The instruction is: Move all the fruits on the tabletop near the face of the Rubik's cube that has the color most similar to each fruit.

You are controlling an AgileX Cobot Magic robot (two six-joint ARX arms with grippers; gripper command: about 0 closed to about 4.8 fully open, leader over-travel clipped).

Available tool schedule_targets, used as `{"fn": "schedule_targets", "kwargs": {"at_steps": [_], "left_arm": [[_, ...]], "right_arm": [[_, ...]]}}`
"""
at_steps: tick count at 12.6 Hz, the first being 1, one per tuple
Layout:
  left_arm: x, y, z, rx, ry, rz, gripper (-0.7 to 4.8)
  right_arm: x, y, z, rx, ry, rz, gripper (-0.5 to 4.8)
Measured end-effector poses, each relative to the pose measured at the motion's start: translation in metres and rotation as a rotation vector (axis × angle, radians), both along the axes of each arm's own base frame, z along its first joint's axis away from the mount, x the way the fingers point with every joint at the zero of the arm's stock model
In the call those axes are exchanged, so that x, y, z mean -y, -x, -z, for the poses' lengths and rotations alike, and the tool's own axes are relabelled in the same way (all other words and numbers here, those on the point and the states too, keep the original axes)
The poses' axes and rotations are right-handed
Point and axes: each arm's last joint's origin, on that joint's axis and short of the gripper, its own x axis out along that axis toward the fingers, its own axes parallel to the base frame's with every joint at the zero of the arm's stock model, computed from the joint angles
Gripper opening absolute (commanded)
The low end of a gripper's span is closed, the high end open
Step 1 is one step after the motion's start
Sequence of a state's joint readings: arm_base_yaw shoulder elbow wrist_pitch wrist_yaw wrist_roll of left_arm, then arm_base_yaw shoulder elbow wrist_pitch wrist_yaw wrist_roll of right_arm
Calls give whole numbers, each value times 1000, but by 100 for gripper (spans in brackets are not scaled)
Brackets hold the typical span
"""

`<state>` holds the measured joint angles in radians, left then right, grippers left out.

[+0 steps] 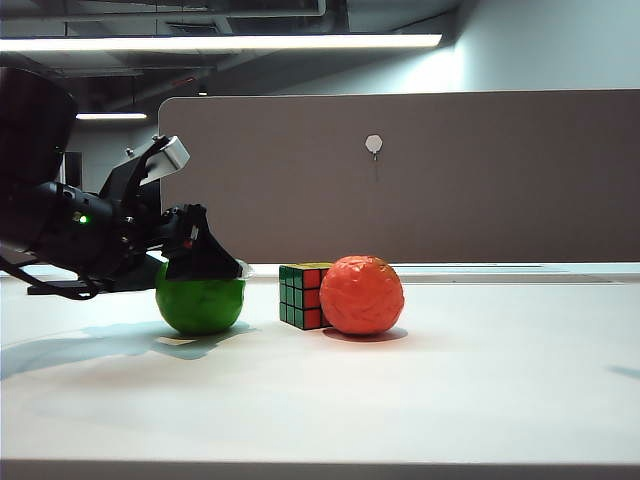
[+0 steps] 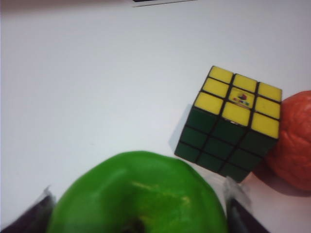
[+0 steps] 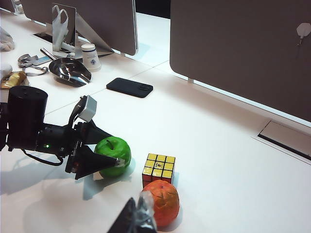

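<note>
Exterior view: green apple [image 1: 200,304] on bench [image 1: 450,390], near cube [image 1: 304,296] on its green-face side, gap between. Orange fruit [image 1: 362,295] touching cube's opposite side, by orange-red face. Left claw [image 1: 205,262] spread wide around apple, fingers either side, gripping it. Right claw [image 3: 136,218] shut, empty, raised well clear of orange fruit.

Risks, judged:
- glossy apple may roll when claw lets go
- further push may knock small cube, turning faces
- claw pulling away may drag apple

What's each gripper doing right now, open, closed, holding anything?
Left gripper: closed around the green apple, holding it.
Right gripper: closed, empty, raised above the orange-red fruit.
</note>
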<state>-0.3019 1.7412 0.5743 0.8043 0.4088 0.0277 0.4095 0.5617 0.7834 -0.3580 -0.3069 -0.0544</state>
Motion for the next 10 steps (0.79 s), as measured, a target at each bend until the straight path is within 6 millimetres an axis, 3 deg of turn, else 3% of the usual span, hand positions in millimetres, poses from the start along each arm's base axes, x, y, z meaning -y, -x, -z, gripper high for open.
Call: {"fn": "schedule_targets", "kwargs": {"at_steps": [2,5,8,10], "left_arm": [[3,2,1,-23,36,102,479],[7,3,0,-24,66,122,479],[25,-15,-24,29,94,153,479],[24,-16,-23,28,80,114,479]], "right_arm": [[0,0,0,2,3,0,-6],[0,0,0,2,3,0,-6],[0,0,0,2,3,0,-6],[0,0,0,4,6,-1,-6]]}}
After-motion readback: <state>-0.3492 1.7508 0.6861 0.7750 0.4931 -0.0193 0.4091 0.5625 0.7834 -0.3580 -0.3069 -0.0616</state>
